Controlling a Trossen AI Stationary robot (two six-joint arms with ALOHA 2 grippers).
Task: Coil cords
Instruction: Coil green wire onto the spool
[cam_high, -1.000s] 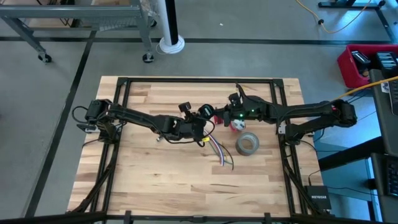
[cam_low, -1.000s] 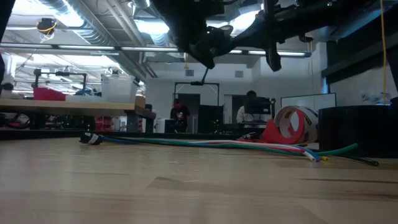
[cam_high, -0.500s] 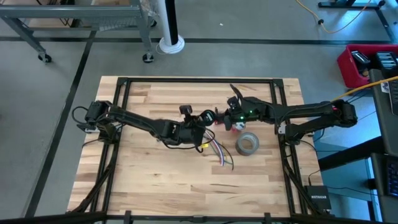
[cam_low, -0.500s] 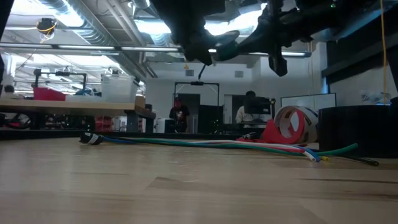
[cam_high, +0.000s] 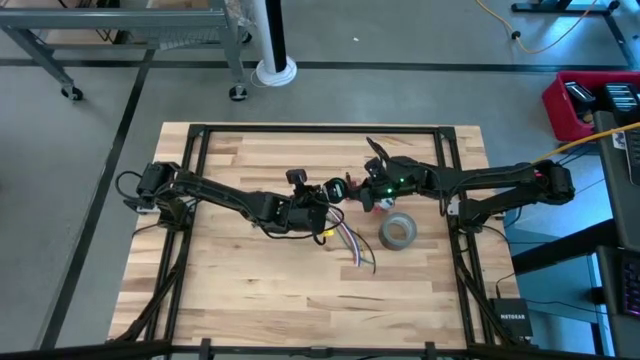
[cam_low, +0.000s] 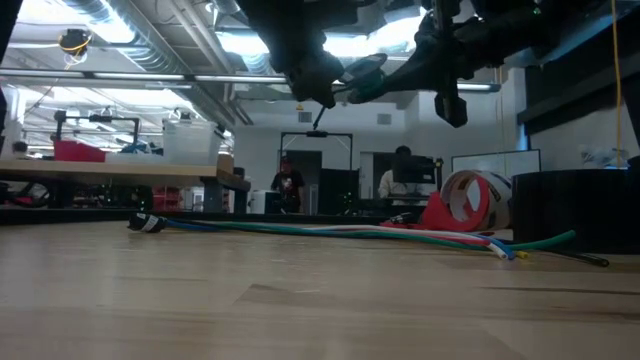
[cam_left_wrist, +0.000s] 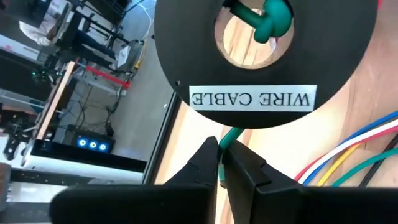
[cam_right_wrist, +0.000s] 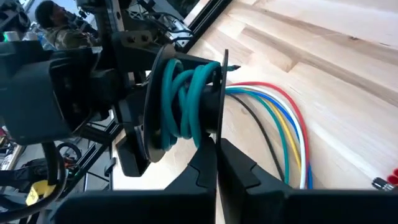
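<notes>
Mid-table, the left gripper (cam_left_wrist: 221, 163) is pinching the green wire (cam_left_wrist: 231, 135) running straight ahead to the spool (cam_left_wrist: 264, 62), whose rim the right gripper (cam_right_wrist: 216, 146) is clamping; loose cords (cam_high: 350, 243) are lying toward the near edge

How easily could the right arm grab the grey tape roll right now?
Probably not straight away. The tape roll lies uncovered close by that arm, but the right end effector is shut on the rim of the black spool, so it would likely have to let go first.

Lab/workshop: exposed ceiling ducts (cam_low: 100, 20), equipment benches (cam_low: 120, 170), concrete floor (cam_high: 400, 40).
</notes>
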